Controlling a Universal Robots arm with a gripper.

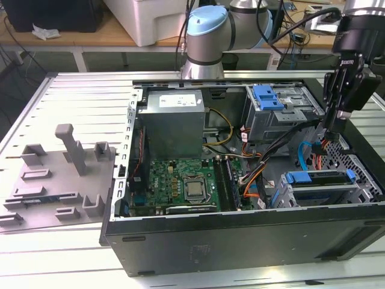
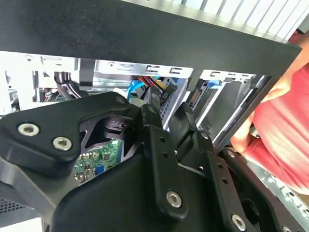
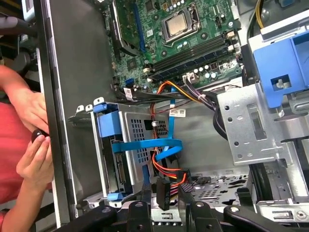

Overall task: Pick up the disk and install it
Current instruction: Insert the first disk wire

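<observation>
Exterior view: disk (image 1: 319,179) sits in the bay against the computer case's (image 1: 240,241) near wall and looks seated. Hand (image 1: 329,129) hangs inside the case just above the cables (image 1: 304,150), slightly parted and gripping nothing. Judged: install nearly complete, and any further move calls for care among those cables. Disk's connector end is hidden; latch engagement unclear.

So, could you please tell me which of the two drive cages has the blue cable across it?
The perforated cage against the case's side wall; the other cage carries a blue latch instead.
</observation>
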